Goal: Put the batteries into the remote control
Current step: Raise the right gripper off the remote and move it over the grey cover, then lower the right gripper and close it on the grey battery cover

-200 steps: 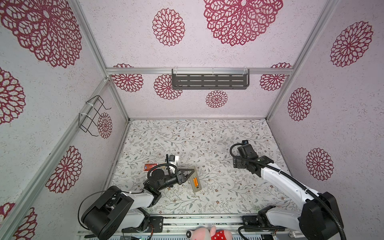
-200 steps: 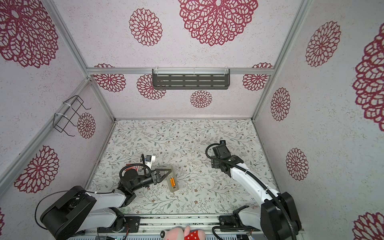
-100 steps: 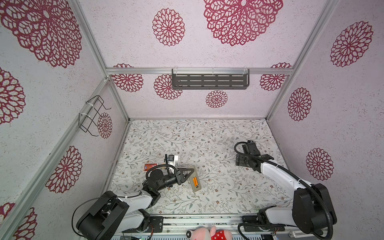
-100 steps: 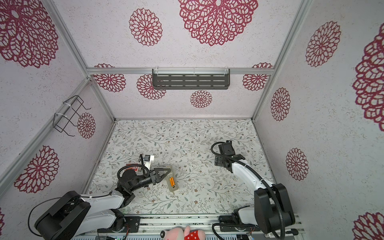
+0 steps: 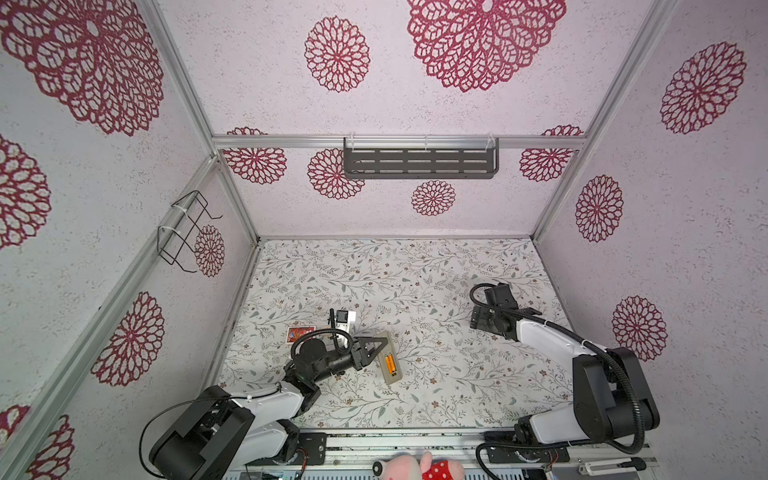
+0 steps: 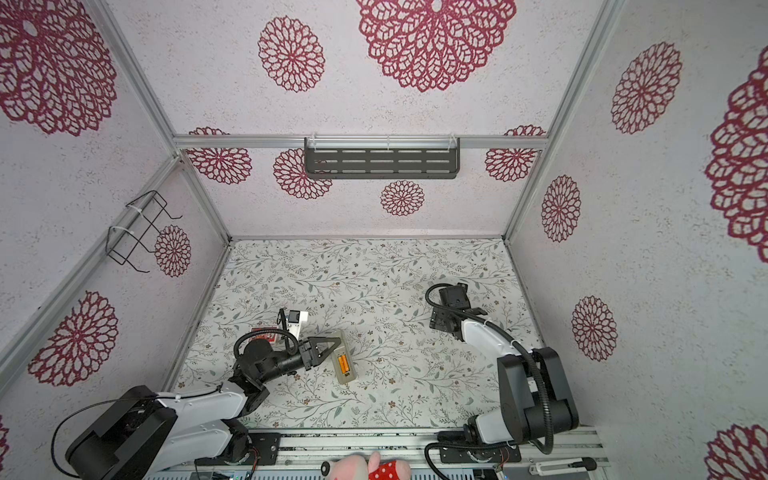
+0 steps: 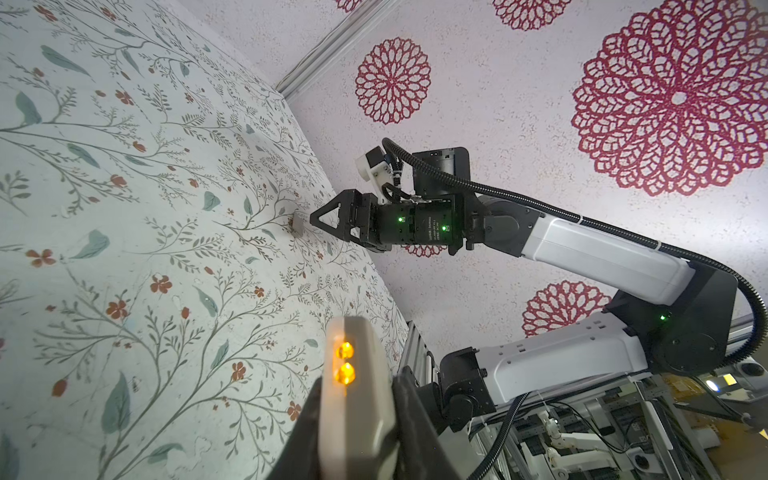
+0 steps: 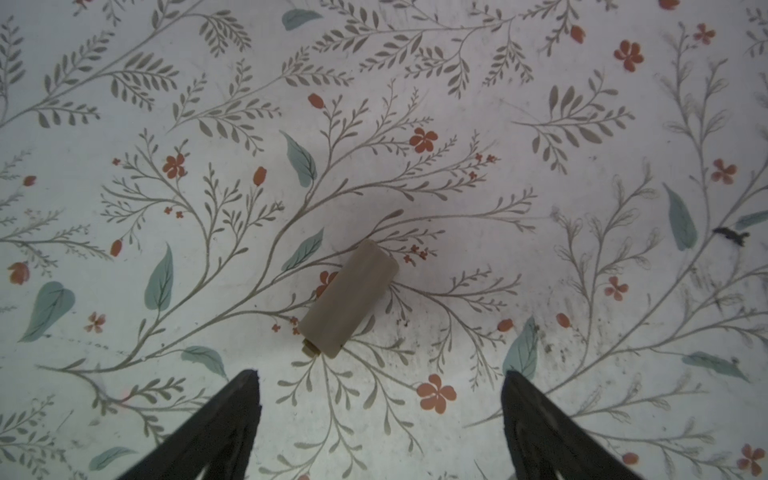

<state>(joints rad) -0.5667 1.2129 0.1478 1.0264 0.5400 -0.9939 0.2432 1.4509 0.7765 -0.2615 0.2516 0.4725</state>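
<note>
The remote control (image 5: 388, 356) is held in the air left of the table's middle with its beige back up and its compartment uncovered. Two orange batteries (image 5: 390, 363) sit side by side inside it and glow orange in the left wrist view (image 7: 344, 365). My left gripper (image 5: 381, 341) is shut on the remote control's far end, with a black finger on each side of it (image 7: 368, 353). My right gripper (image 5: 484, 322) hangs open over the right half of the table, fingers pointing down. Just ahead of its fingertips (image 8: 249, 376) lies a small beige piece (image 8: 349, 299) with a little tab.
A red printed card box (image 5: 300, 333) lies behind my left arm. A grey slotted shelf (image 5: 419, 163) hangs on the back wall and a wire rack (image 5: 183, 232) on the left wall. A pink plush toy (image 5: 415, 467) sits at the front rail.
My right arm has swung, carrying its gripper a little to the right and farther back. The left gripper and the remote control have stayed put.
</note>
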